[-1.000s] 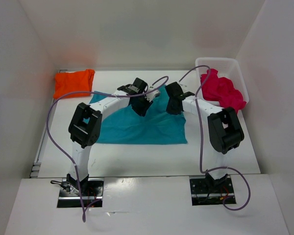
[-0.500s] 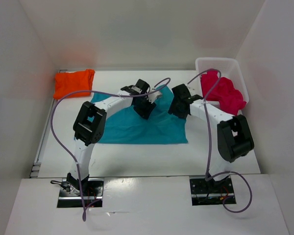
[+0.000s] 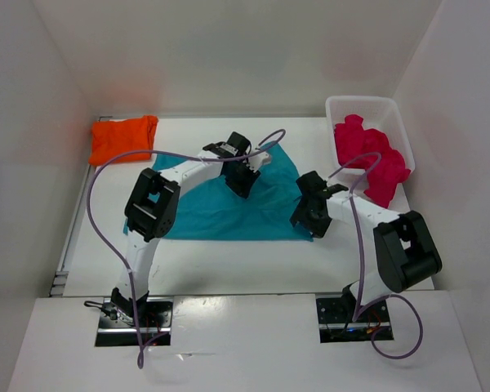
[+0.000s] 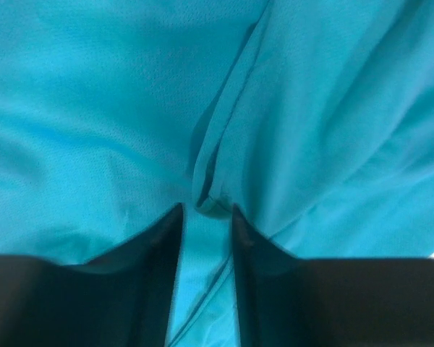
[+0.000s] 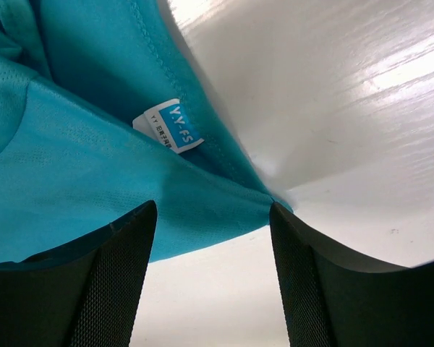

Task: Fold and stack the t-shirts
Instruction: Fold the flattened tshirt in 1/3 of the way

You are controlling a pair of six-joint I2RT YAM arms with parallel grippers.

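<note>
The teal blue shirt [image 3: 220, 214] lies spread out on the middle of the white table [image 3: 229, 265], mostly flat, with loose creases across its far half. The left gripper [image 3: 241, 178] hangs over this shirt toward its 12 o'clock edge. In the left wrist view its two dark fingers [image 4: 153, 249] stand only a narrow gap apart. A raised ridge of teal cloth runs from 1 o'clock down to the fingertips, and a strip of the same cloth fills the gap. Whether the fingers are pinching that ridge or just resting over it cannot be told. The right gripper [image 3: 309, 220] sits at the shirt's 4 o'clock corner. In the right wrist view its fingers [image 5: 108, 282] are spread wide with nothing clamped between them, and the pointed corner of the shirt lies between the tips over bare table. A small white label [image 5: 168, 124] shows on the cloth at about 11 o'clock from that corner. The bright orange shirt [image 3: 122, 139] lies as a folded packet at the table's 10 o'clock corner, almost touching the teal one. The pink-red shirt [image 3: 371, 155] is bunched in the white basket [image 3: 396, 110] at 2 o'clock, spilling over its near rim.
</note>
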